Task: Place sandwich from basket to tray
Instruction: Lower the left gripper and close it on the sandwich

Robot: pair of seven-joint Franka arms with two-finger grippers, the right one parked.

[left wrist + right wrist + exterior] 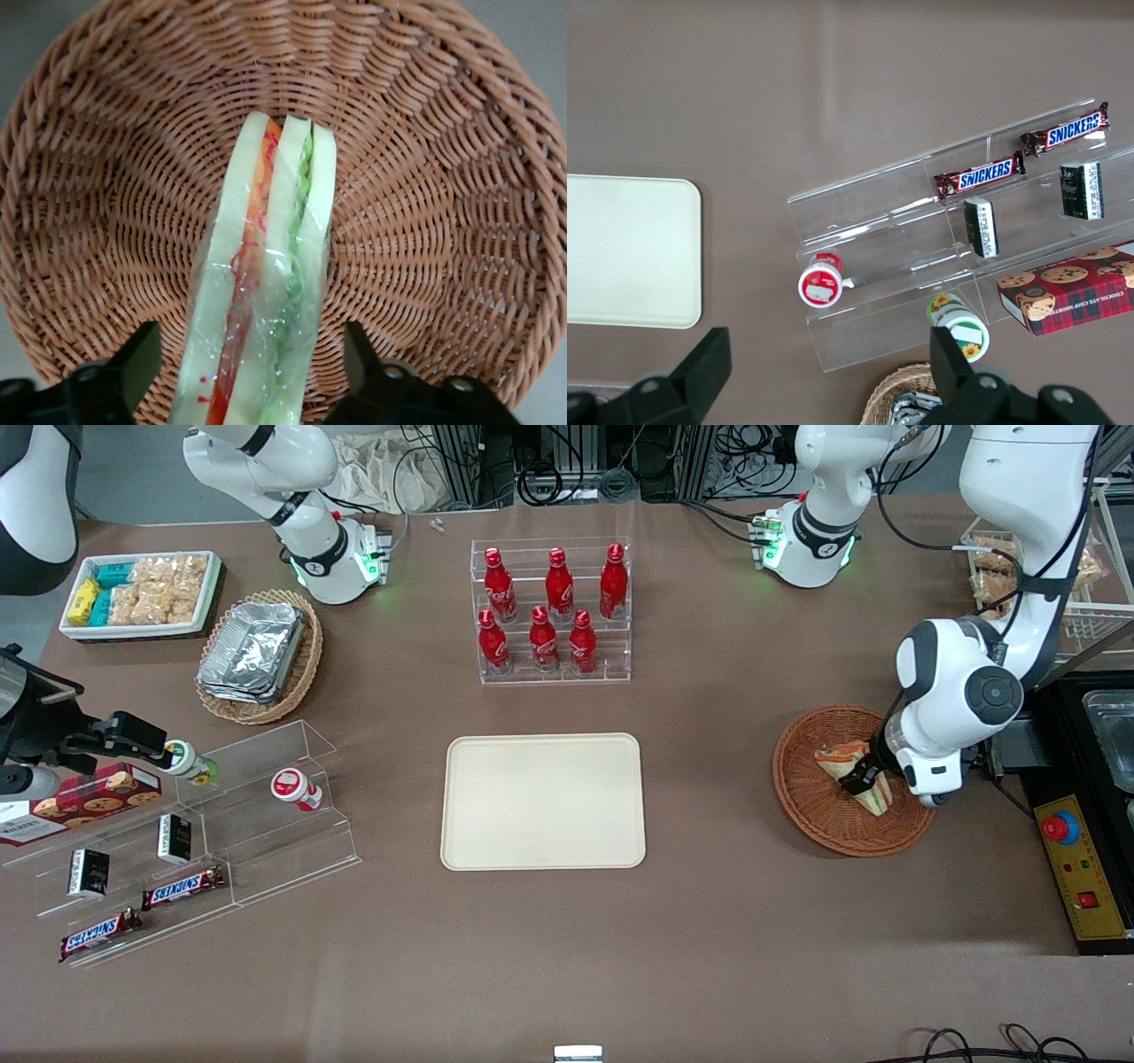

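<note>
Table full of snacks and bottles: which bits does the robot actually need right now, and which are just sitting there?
Needed:
sandwich
basket, holding it
tray
gripper, open astride the sandwich

Just sitting there:
cola bottles
foil containers
Snickers bars
cookie box

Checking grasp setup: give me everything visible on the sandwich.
The sandwich is a wedge of pale bread slices in clear, glossy film, with an orange-red filling layer and a green one showing along its cut edge. It lies in the round reddish-brown wicker basket, cut edge up toward the wrist camera. The gripper is down in the basket, open, one finger on each side of the wedge with gaps showing, so no contact is visible. The cream tray is apart from it, toward the parked arm's end.
</note>
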